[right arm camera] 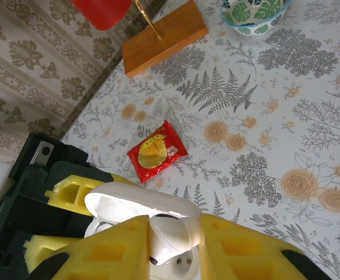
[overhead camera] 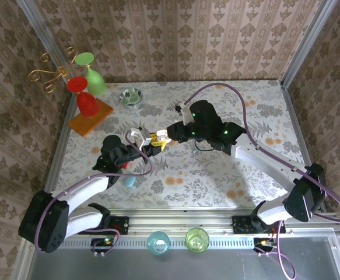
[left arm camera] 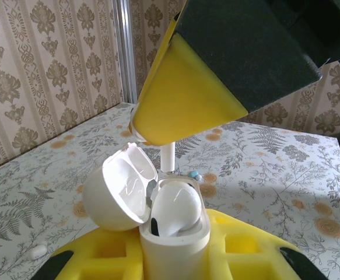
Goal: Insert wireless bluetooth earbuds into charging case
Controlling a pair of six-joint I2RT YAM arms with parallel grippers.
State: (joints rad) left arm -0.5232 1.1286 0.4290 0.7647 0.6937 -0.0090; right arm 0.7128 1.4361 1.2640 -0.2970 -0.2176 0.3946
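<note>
**Operator:** Where is the earbud?

**Describer:** The earbud (right arm camera: 171, 233) is a small glossy white bulb. Your right gripper (right arm camera: 172, 248) has its two yellow fingers closed on it, one on each side. The open mouth of the charging case (left arm camera: 175, 248) is directly under those fingertips. The bud touches the case or nearly does, and I cannot tell whether it is seated.

**Operator:** And the case?

**Describer:** Your left gripper (left arm camera: 175, 259) clamps the case's lower body between its yellow fingers and holds it upright. The hinged lid (left arm camera: 118, 195) is swung open to the left of those fingers.

**Operator:** How will the bud handle?

**Describer:** I judge it very light, hard and slick, so it could squirt out of a pinch that is off-centre. Grip across the widest part of the bulb and keep the stem free to enter its socket. The lid looks thin, and a knock from your right finger could close it.

**Operator:** What else is nearby?

**Describer:** A tiny pale piece (left arm camera: 38, 251), likely another earbud, lies on the floral table (left arm camera: 286, 192), left of the left fingers. A red snack packet (right arm camera: 157, 157) lies beyond the right fingertips. A wooden base (right arm camera: 164, 35) and a leaf-patterned bowl (right arm camera: 254, 11) are farther out.
</note>
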